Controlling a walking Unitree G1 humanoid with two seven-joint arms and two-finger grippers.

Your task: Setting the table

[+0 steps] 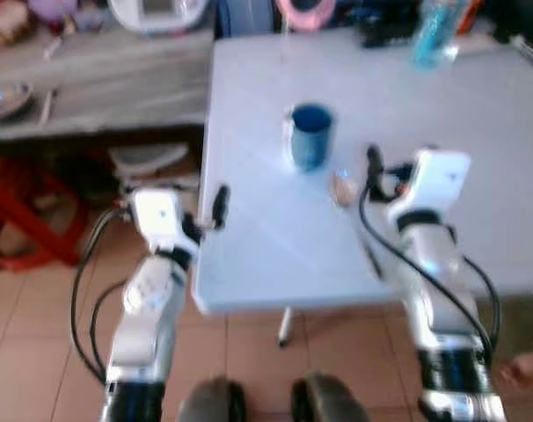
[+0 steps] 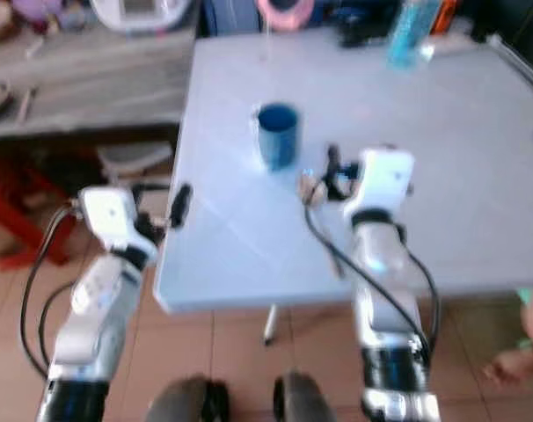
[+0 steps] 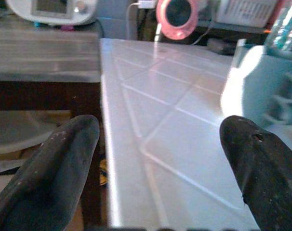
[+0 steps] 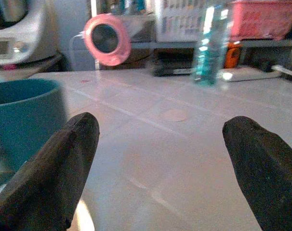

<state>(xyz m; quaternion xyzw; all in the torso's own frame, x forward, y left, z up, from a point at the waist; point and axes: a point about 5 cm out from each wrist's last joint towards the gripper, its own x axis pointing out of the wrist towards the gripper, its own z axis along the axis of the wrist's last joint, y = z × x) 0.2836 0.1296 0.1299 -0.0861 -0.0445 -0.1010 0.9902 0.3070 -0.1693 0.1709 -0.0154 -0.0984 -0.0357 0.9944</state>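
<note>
Blue ceramic mug point(image 1: 310, 134) on pale tiled surface point(image 1: 478, 158), both pincers wide apart.
Left pincer point(image 3: 155, 163) hangs at the surface's left edge; right pincer point(image 4: 160, 159) sits over it beside the mug, broad bare room beyond.

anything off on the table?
Nothing stands out. The blue mug stands upright on the white table, no spill visible. A small blurred object lies beside it, too unclear to identify.

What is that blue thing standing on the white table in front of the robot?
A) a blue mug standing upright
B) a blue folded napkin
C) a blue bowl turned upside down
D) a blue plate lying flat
A: the blue mug stands upright on the white table, mouth up with a handle at its side, ahead of the open right gripper and apart from it.
</note>
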